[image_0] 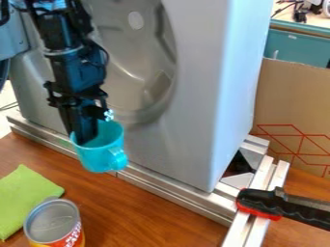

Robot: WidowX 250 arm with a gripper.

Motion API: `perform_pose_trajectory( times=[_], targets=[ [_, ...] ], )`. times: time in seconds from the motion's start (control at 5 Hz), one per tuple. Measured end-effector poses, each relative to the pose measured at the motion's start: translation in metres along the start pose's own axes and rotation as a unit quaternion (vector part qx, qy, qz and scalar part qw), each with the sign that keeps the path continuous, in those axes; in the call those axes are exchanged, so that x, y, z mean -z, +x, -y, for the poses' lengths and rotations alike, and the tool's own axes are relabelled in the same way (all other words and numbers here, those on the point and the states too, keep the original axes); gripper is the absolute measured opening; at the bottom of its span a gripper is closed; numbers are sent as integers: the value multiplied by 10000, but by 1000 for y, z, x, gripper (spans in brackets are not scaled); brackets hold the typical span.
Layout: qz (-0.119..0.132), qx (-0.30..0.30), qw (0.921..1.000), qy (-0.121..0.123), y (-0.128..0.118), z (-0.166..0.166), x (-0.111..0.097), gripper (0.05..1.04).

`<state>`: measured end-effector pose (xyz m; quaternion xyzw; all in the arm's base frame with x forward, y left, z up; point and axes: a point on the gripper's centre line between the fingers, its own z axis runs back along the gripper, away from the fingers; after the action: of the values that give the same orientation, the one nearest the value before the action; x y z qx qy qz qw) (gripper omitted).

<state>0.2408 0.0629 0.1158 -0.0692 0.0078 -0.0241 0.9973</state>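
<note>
Camera view: cup (97,160) near rail (161,188)

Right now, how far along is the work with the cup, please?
Looks only partly done: the gripper is down inside the turquoise cup. In hand: that cup, seemingly raised, though I cannot be sure. Left: probably setting it down; the can and green cloth sit apart from it on the table.

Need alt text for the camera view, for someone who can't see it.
A black robot gripper hangs with its tip inside a turquoise cup, in front of a large gray molded panel. At lower left, a can stands by a green cloth on a wooden table; a black-and-red clamp sits at right, on metal rails.
</note>
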Motion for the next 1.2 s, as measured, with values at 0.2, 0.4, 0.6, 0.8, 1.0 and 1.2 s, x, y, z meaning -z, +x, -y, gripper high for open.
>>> perform_pose_trajectory(
  times=[0.2, 0.4, 0.6, 0.8, 1.0, 1.2],
  targets=[
    [-321, 519, 9981, -58, -3, 30, 25, 93],
    [-327, 1143, 9926, 239, 6, 61, 52, 93],
    [-283, 1321, 9897, 463, 5, 61, 62, 93],
    [-146, 1566, 9841, 832, 6, 49, 72, 93],
    [-63, 1904, 9777, 882, 8, 44, 80, 93],
    [-100, 1924, 9777, 832, 10, 31, 91, 93]
  ],
)
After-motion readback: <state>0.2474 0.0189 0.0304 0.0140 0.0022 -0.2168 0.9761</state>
